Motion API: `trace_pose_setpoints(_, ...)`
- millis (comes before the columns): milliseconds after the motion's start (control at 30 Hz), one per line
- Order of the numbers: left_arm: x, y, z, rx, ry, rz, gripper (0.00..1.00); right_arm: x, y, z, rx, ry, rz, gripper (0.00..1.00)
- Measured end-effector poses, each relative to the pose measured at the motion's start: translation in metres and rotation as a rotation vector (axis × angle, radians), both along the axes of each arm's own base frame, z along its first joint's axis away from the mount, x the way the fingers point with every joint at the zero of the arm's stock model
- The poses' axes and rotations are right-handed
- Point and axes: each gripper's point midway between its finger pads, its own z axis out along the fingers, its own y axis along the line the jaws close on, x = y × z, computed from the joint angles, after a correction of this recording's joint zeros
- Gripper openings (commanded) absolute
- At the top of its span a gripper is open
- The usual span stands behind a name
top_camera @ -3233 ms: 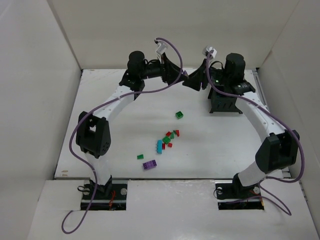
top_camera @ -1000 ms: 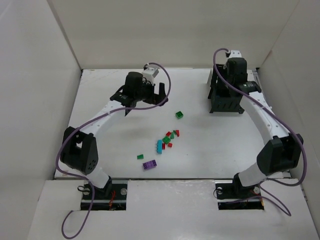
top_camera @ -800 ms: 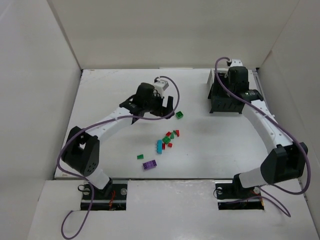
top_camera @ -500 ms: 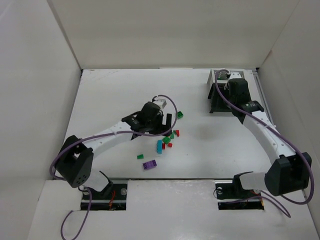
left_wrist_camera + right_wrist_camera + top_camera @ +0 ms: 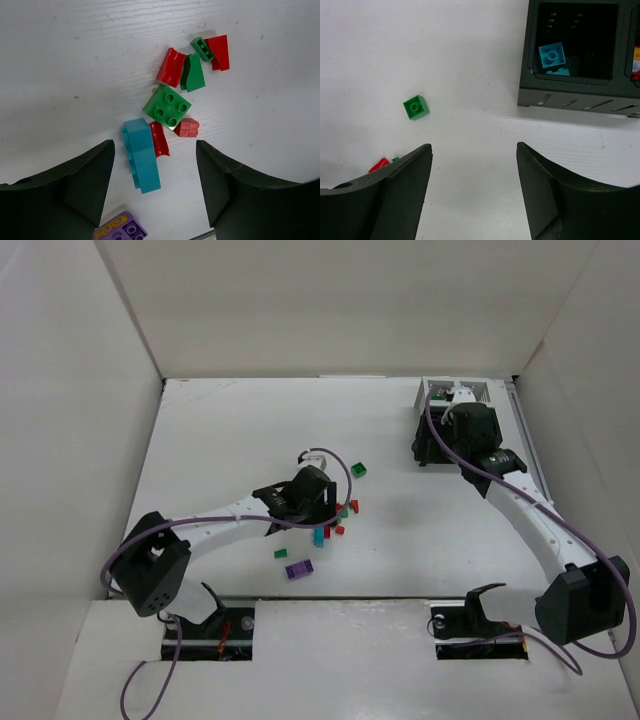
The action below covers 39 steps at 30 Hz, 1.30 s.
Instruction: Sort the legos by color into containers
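Observation:
Small legos lie in a loose pile at mid-table: in the left wrist view a teal brick (image 5: pixel 142 155), a green square brick (image 5: pixel 167 106), several red pieces (image 5: pixel 171 67) and a purple brick (image 5: pixel 120 230). My left gripper (image 5: pixel 154 165) is open and empty right above this pile, also in the top view (image 5: pixel 322 502). A lone green brick (image 5: pixel 359 470) lies apart. My right gripper (image 5: pixel 473 165) is open and empty over bare table near the containers (image 5: pixel 440 390). A black bin (image 5: pixel 575 50) holds teal bricks (image 5: pixel 552 55).
A small green brick (image 5: pixel 281 553) lies left of the pile. White walls enclose the table on three sides. My right arm (image 5: pixel 520 505) covers most of the bin cluster in the top view.
My left arm has swung from the back of the table forward and down onto the pile. My right gripper has moved down and toward the bins. No brick on the table has moved.

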Motion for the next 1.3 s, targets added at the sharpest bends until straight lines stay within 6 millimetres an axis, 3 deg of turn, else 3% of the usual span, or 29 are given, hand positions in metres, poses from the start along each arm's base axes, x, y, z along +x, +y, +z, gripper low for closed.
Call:
trace_pose_setpoints(667, -0.007, 0.010, -0.029, 0.084, 0.043, 0.050, 0.39, 0.001, -0.007, 0.001, -0.021, -0.008, -0.035, 0.73)
trace_pose_setpoints(900, -0.010, 0.020, -0.044, 0.146, 0.069, 0.074, 0.23, -0.001, -0.009, -0.002, -0.025, -0.004, -0.039, 0.73)
trace_pose_setpoints(1000, -0.008, 0.019, -0.042, 0.145, 0.064, 0.079, 0.12, -0.003, -0.010, -0.002, -0.026, -0.005, -0.041, 0.73)
trace_pose_setpoints(1167, -0.007, 0.020, -0.035, 0.142, 0.049, 0.077, 0.02, -0.007, -0.007, 0.001, -0.021, -0.016, -0.026, 0.73)
trace_pose_setpoints(1300, -0.001, 0.017, 0.005, 0.079, -0.056, 0.021, 0.00, -0.012, 0.012, 0.007, 0.013, -0.034, 0.099, 0.73)
